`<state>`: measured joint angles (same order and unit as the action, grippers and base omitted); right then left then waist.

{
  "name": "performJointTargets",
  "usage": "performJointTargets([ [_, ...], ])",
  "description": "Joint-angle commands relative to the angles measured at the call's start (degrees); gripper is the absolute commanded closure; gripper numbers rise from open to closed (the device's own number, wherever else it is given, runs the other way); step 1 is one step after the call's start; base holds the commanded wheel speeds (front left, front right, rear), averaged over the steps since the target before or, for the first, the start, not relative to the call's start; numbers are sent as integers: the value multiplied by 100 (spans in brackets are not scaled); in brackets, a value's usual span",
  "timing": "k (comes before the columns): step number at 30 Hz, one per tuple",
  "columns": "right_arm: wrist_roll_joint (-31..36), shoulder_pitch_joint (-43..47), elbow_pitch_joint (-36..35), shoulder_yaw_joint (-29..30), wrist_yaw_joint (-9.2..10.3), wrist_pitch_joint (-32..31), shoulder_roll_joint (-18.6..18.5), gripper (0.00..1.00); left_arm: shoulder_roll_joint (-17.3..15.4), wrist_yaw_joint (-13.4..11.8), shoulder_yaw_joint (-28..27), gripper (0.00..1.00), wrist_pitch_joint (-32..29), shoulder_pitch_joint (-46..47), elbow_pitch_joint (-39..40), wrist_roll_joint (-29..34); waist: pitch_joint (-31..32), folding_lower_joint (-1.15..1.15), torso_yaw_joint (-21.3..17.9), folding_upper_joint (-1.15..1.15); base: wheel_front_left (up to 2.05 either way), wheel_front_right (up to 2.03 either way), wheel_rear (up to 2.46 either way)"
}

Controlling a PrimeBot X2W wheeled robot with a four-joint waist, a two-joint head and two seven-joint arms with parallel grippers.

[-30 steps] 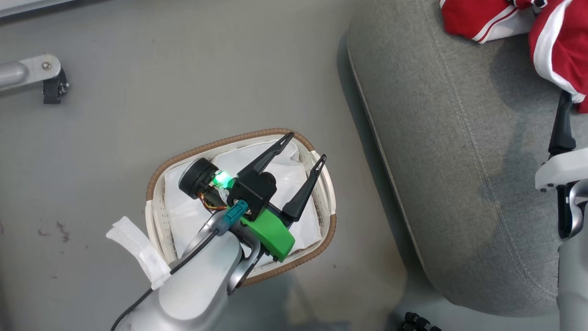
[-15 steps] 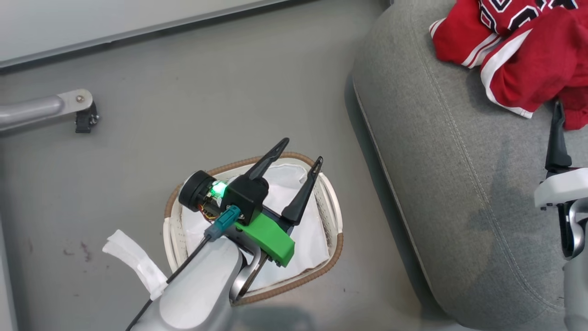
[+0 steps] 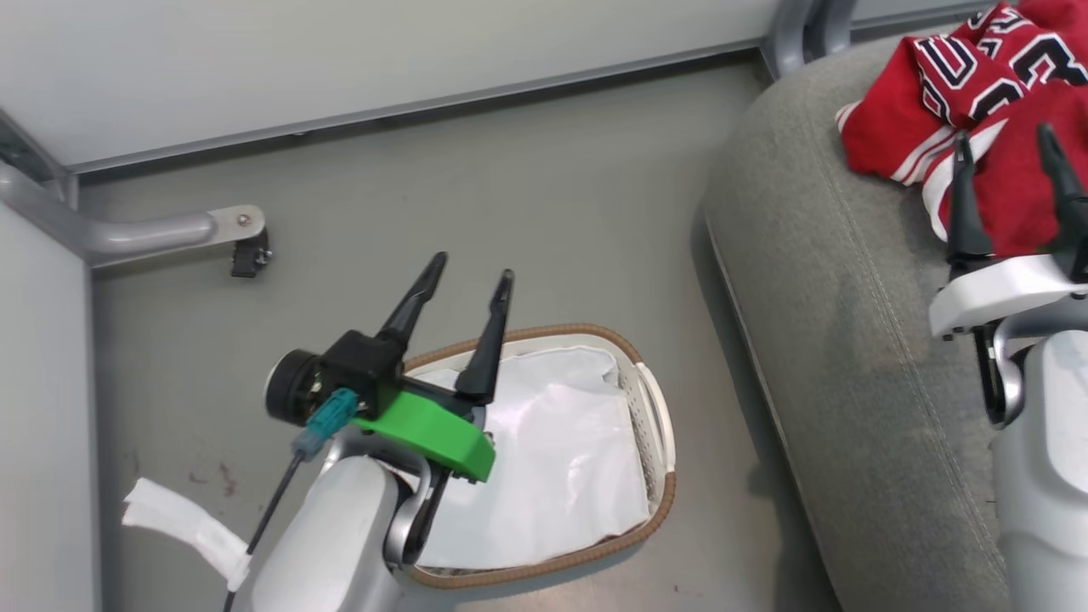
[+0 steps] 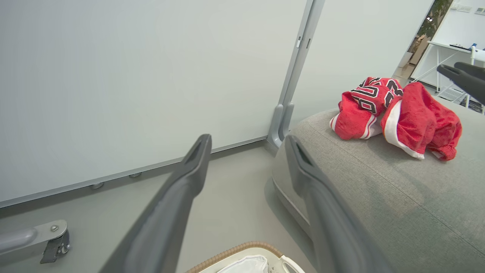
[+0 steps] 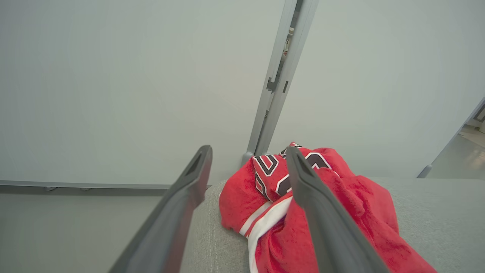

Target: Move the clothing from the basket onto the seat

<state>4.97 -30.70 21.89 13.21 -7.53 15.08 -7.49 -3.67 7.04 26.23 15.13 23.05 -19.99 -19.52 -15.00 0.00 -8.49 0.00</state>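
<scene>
Room: a grey floor [image 3: 510, 170] is seen, bounded at the back by pale wall panels [image 3: 340, 51].
Left gripper [image 3: 473, 265]: held above the basket's left end, fingers spread wide, nothing gripped.
Basket [image 3: 544, 327]: set on the floor; a white liner [image 3: 561, 459] is seen inside with no red cloth on it, though one corner is hidden by the arm.
Seat [image 3: 850, 340]: placed to the basket's right, apart from it.
Right gripper [image 3: 1003, 136]: raised over the seat just before the clothing, fingers spread wide, empty.
Clothing [image 3: 892, 140]: two red garments are heaped together on the seat's far part.
Progress: the transfer is judged not done; the clothing appears left to be moved.
</scene>
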Motion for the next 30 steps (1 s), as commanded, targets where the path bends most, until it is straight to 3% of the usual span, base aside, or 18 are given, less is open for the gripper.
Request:
performJointTargets([
  [1,-55,-37,44,-58,8,11,47,0,18,-43,-160,0,3,-162,36,64,281,0,286,0,0,0,0],
  [14,-345,500,188,-650,8,12,442,0,68,-90,-1721,0,2,-1097,197,107,771,0,614,0,0,0,0],
  [22,-1062,1133,72,-1139,8,12,448,0,77,-58,-2056,0,2,-1546,75,64,968,0,676,0,0,0,0],
  [30,-1395,1772,-135,-1157,8,12,446,0,76,-35,-2113,0,2,-1894,65,-21,1103,0,696,0,0,0,0],
])
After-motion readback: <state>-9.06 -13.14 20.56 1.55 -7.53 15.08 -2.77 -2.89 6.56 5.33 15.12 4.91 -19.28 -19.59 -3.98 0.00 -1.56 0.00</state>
